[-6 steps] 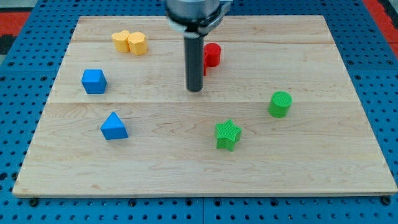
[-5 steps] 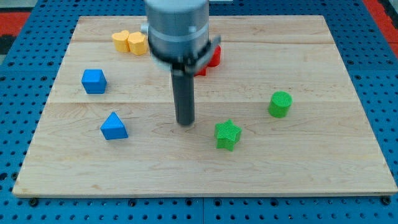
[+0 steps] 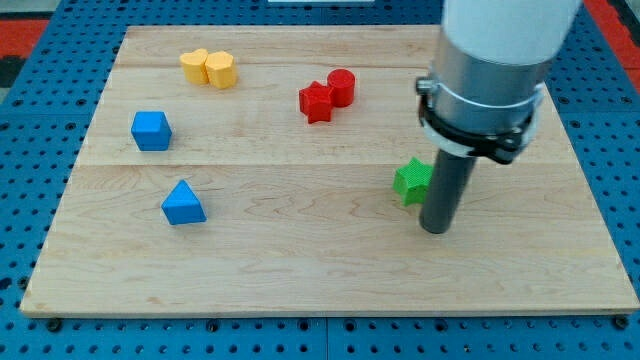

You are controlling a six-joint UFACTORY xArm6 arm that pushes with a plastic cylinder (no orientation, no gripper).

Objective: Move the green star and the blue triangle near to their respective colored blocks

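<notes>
Camera view: the wooden desk carries the blocks in loose pairs by colour. 2 yellow blocks are seen touching near the view's top left, and a red star is pressed against a red cylinder near the top centre. A blue cube is set at the view's left, with the blue triangle below it and apart from it, so that pair is judged not yet closed up.

The green star is found right of centre, partly hidden behind the rod. My tip is planted on the desk just beside the star, at its lower right (contact cannot be confirmed, since the rod overlaps the star's edge). The placement is judged to suit a push, though the intended direction cannot be read from 1 moment.

No second green block is visible; it may be hidden behind the arm's wide body, which cannot be told.

No jaws are fitted to this arm, so no clenched or released state can be reported.
</notes>
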